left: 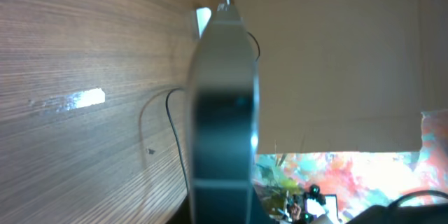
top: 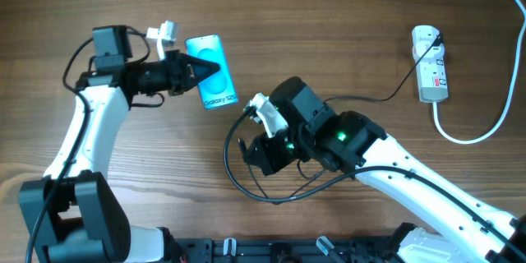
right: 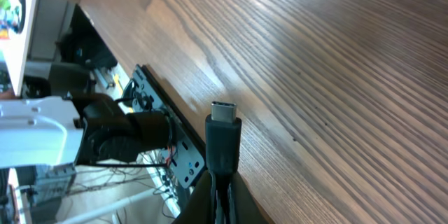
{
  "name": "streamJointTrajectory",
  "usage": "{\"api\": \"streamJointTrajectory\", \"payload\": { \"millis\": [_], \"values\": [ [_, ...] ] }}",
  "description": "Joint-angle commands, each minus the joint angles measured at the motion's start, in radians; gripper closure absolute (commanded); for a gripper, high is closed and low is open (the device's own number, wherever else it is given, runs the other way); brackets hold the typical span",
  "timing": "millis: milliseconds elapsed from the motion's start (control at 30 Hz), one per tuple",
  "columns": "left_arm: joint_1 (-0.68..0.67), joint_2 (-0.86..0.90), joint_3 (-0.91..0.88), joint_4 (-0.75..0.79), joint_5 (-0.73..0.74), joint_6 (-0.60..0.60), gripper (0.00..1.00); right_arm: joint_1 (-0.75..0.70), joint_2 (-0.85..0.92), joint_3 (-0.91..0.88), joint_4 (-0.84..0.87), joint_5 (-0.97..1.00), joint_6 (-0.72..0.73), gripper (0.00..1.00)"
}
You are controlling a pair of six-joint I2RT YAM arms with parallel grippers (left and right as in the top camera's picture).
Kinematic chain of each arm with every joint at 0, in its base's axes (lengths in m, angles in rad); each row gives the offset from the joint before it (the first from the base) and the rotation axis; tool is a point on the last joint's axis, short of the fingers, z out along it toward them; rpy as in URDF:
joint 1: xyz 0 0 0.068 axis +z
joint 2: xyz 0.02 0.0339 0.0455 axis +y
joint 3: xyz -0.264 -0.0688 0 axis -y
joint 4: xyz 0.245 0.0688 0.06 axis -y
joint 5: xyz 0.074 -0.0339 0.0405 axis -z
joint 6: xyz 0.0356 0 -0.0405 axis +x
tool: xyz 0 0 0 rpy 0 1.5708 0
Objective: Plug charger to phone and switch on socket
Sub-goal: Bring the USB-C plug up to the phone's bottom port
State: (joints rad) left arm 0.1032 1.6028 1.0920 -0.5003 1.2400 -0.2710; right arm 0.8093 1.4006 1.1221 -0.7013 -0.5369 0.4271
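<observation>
Left tool closed on left edge of flat rectangular smartphone with blue-teal screen; smartphone edge-on and blurred in left wrist view. Right tool clamped on thin black charger cable, metal connector tip protruding over wood-grain bench. White elongated plastic power strip lies far right on bench, well apart from smartphone.

Phone teal; charger black; socket white; table brown wood-grain.
</observation>
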Motion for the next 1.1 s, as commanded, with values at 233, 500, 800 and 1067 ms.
{"api": "streamJointTrajectory", "payload": {
  "millis": [233, 500, 800, 1067],
  "values": [
    [-0.151, -0.005, 0.0, 0.04, -0.003, -0.126, 0.96, -0.006, 0.008, 0.033, 0.023, 0.053, -0.032, 0.96],
    [-0.151, -0.005, 0.0, 0.042, 0.002, -0.072, 0.96, -0.006, 0.008, 0.033, 0.063, 0.142, -0.034, 0.96],
    [-0.122, -0.005, 0.0, 0.124, 0.14, -0.043, 0.96, -0.052, 0.008, 0.033, 0.063, -0.011, -0.113, 0.96],
    [-0.122, -0.005, 0.0, 0.117, 0.114, -0.052, 0.96, -0.051, 0.008, 0.032, 0.069, 0.085, -0.079, 0.96]
  ]
}}
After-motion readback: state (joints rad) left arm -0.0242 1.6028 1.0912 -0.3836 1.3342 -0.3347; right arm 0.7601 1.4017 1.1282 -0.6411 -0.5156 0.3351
